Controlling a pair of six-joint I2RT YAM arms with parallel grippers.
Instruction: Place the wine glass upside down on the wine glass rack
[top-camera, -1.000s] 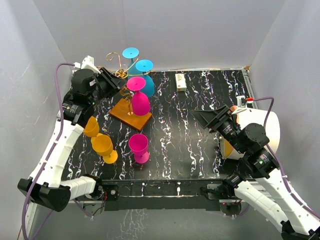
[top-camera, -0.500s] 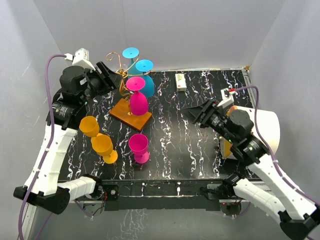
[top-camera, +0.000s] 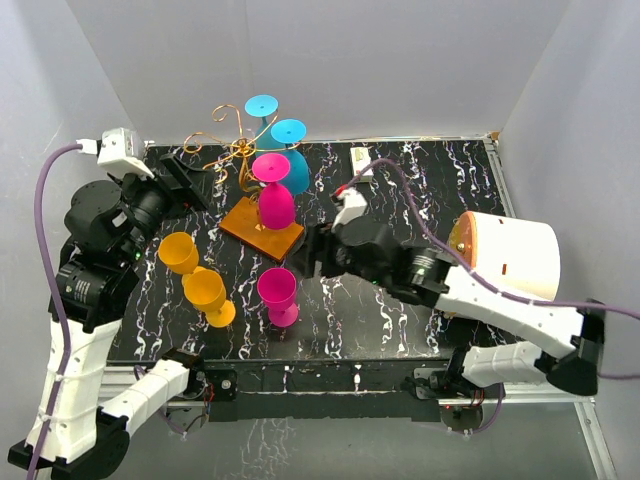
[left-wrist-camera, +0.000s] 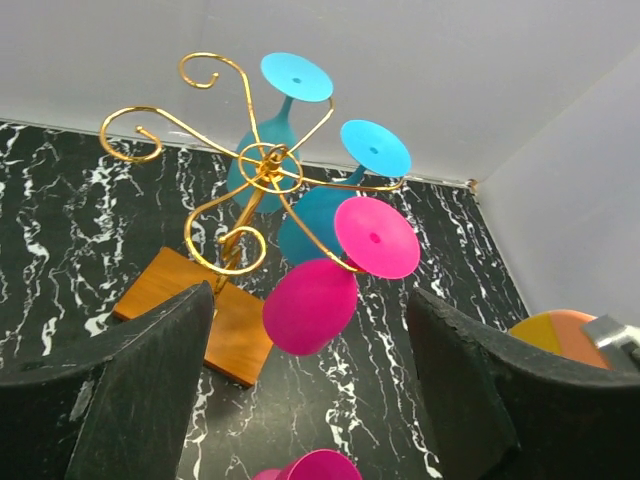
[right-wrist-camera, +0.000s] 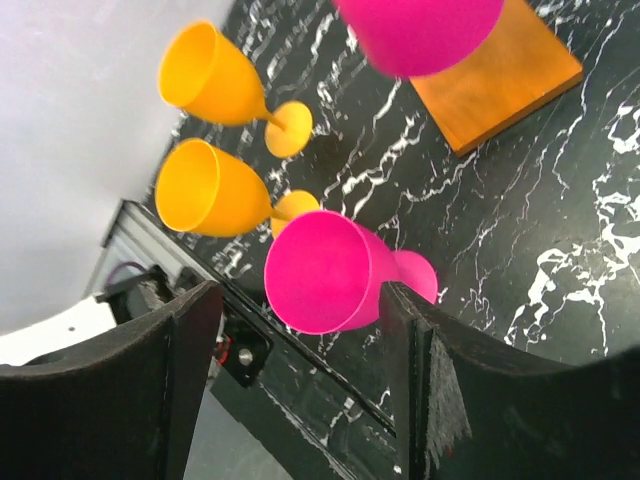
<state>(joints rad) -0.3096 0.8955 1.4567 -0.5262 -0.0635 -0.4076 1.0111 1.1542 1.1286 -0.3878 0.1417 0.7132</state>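
The gold wire wine glass rack (top-camera: 236, 146) (left-wrist-camera: 256, 164) stands on its orange-brown base (top-camera: 250, 224) at the back left. A pink wine glass (top-camera: 277, 205) (left-wrist-camera: 311, 305) hangs on it upside down, beside two blue glasses (top-camera: 290, 168). My left gripper (top-camera: 188, 180) (left-wrist-camera: 310, 390) is open and empty, left of the rack and apart from the hung glass. Another pink wine glass (top-camera: 277, 292) (right-wrist-camera: 325, 270) stands upright on the table. My right gripper (top-camera: 308, 255) (right-wrist-camera: 300, 380) is open just right of it, its fingers framing the bowl without gripping.
Two orange glasses (top-camera: 182, 252) (top-camera: 207, 293) stand left of the upright pink glass, near the front edge. A small white box (top-camera: 361, 163) lies at the back. A large white cylinder with an orange end (top-camera: 510, 255) sits at the right edge.
My left gripper has opened and drawn back to the left, leaving the pink glass hanging on the rack. The right arm has swung left across the table to the upright pink glass.
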